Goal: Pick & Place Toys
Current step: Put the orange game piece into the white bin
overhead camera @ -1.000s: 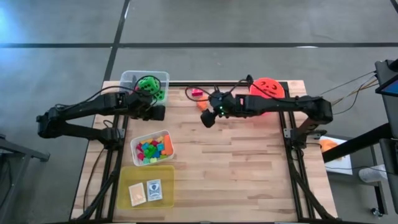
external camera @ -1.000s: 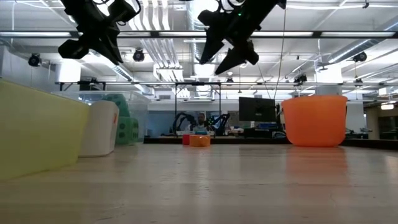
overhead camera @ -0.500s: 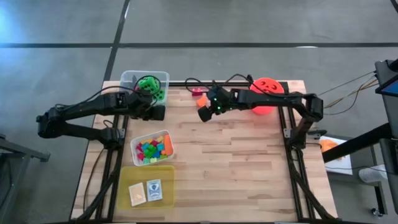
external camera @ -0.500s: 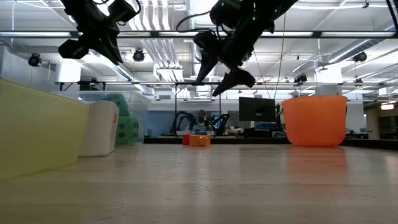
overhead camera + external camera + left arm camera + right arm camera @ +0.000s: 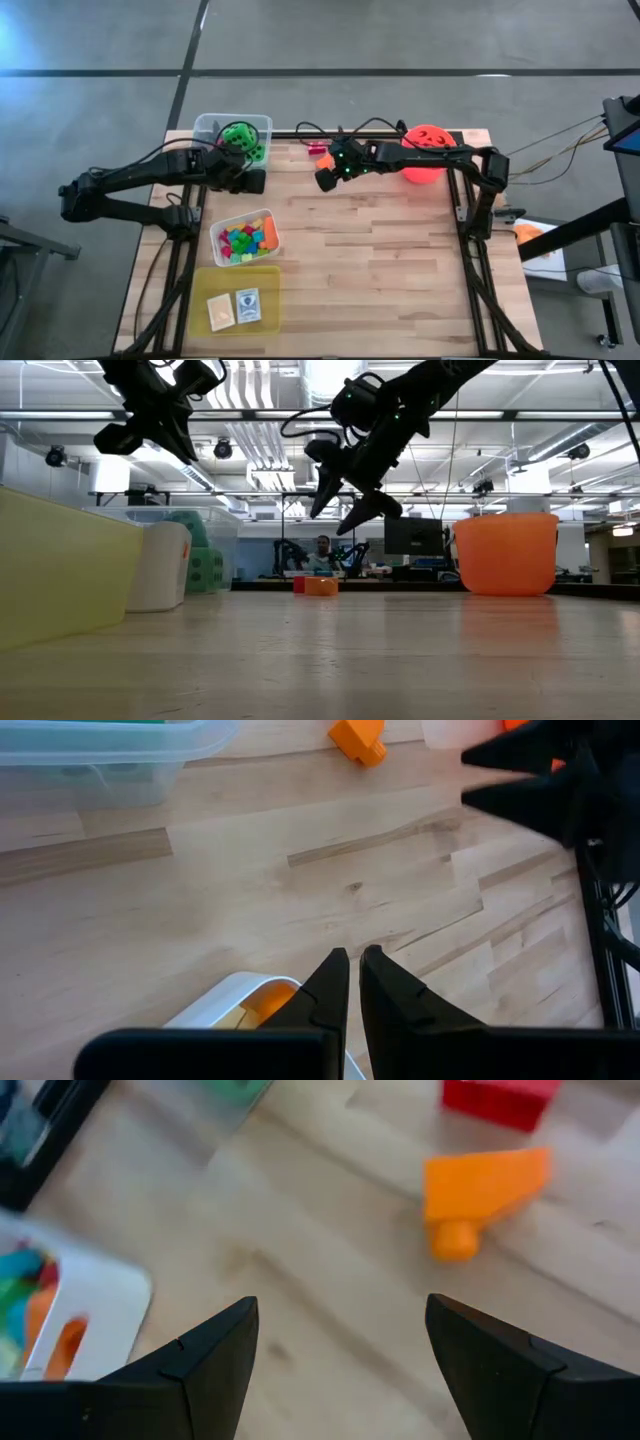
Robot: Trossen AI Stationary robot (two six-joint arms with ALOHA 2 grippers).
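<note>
Where the right claw (image 5: 323, 180) hovers, the orange block (image 5: 480, 1188) shows beside it from above

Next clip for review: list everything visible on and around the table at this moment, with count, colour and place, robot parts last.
Green dice: at least one, green with black dots, in the clear tub at the far left corner.
Small blocks: many, mixed bright colours, in the white tub by the left edge.
Cards: two, in the yellow tray at the near left corner.
Orange block: one, loose on the table near the far edge.
Pink-red block: one, beside the orange one, at the far edge.
Bucket: one, red-orange with black face, far right corner.
Person: one, in the room behind, low view.
Left gripper: shut, empty, raised between the clear and white tubs.
Right gripper: open, empty, above the table near the orange block.
</note>
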